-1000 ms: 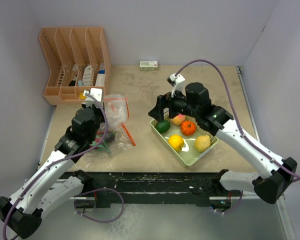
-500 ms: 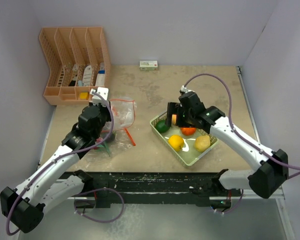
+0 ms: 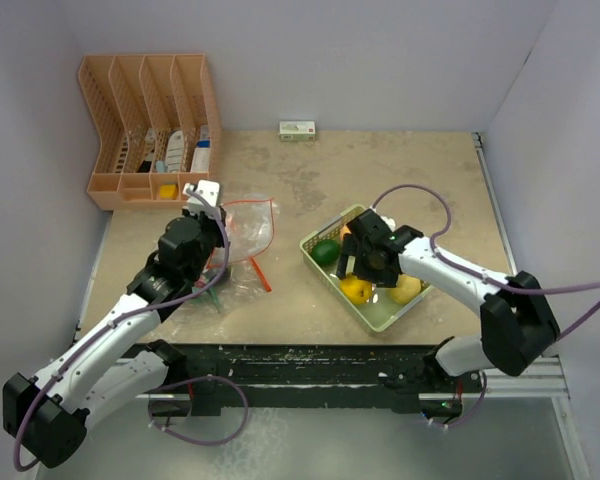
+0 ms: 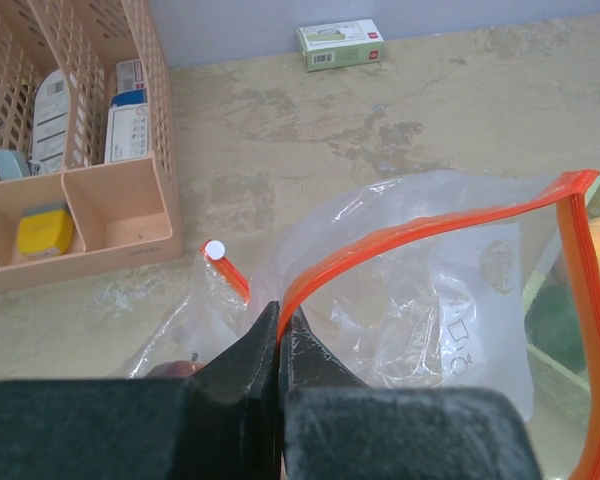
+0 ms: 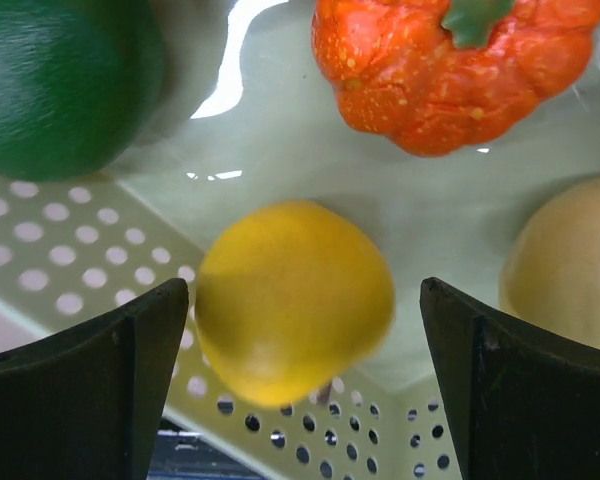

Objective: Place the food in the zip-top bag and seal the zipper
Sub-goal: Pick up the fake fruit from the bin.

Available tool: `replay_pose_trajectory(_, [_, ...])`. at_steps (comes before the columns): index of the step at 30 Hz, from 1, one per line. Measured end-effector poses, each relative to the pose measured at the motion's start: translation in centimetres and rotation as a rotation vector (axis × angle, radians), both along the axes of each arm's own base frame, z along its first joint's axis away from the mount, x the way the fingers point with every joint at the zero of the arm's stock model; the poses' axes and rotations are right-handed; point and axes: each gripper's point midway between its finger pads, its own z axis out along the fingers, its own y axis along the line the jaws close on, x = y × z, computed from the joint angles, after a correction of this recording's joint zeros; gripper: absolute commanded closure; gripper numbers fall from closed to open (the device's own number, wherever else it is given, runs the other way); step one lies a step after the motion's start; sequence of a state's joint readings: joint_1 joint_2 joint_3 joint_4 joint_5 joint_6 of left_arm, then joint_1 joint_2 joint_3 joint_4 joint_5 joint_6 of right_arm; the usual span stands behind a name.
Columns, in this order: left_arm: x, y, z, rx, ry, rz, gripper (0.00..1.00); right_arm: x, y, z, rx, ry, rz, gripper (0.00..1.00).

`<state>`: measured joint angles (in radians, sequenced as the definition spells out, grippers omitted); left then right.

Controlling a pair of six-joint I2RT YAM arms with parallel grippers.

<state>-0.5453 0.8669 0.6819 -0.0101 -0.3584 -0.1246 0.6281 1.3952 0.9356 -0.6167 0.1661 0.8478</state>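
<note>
Over the pale green tray (image 3: 380,322), the right gripper (image 5: 302,290) hangs low with its fingers spread wide, one on each side of a yellow fruit (image 5: 290,300). The left finger sits just beside the fruit's edge, while a clear gap shows on the other side. Nothing is gripped. The yellow fruit lies against the tray's perforated near wall, so there is little room on that side. An orange pumpkin (image 5: 450,70), a green fruit (image 5: 60,80) and a pale yellow fruit (image 5: 570,270) crowd the rest of the tray, with bare floor only in the middle between them.

To the left of the tray, seen from above, the zip-top bag (image 3: 242,225) is held up off the table with its mouth turned upward. The left gripper (image 4: 278,322) is pressed together on the zipper (image 4: 430,225), pinching the orange-red strip so that it arches up and holds the mouth open. The strip's far corner reaches almost to the tray's rim. A white slider tab (image 4: 214,250) sits at the strip's end farthest from the tray. Open tabletop runs behind the tray to a small box (image 3: 297,129) at the back wall.
</note>
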Motion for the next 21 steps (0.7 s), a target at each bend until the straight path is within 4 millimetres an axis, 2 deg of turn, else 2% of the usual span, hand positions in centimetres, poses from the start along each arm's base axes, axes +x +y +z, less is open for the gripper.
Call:
replay_pose_trajectory(6, [-0.2,-0.4,0.1,-0.022,-0.003,-0.022,1.0,0.2,0.4,-3.5,-0.025,0.051,-0.003,0.0])
replay_pose_trajectory(11, [-0.4,-0.4,0.3,-0.027,-0.009,-0.026,1.0,0.3,0.3,-4.6,-0.029,0.046,-0.003,0.15])
replay_pose_trajectory(14, [-0.5,-0.3,0.6,-0.031,-0.016,-0.026,1.0,0.0,0.0,-4.4,-0.023,0.033,-0.002,0.13])
replay_pose_trajectory(17, [-0.6,-0.3,0.6,-0.031,-0.016,-0.026,1.0,-0.1,0.0,-3.2,0.0,0.004,0.001,0.01])
replay_pose_trajectory(21, [-0.6,-0.2,0.4,-0.026,-0.007,-0.026,1.0,-0.2,-0.1,-1.8,0.013,-0.025,0.03,0.0])
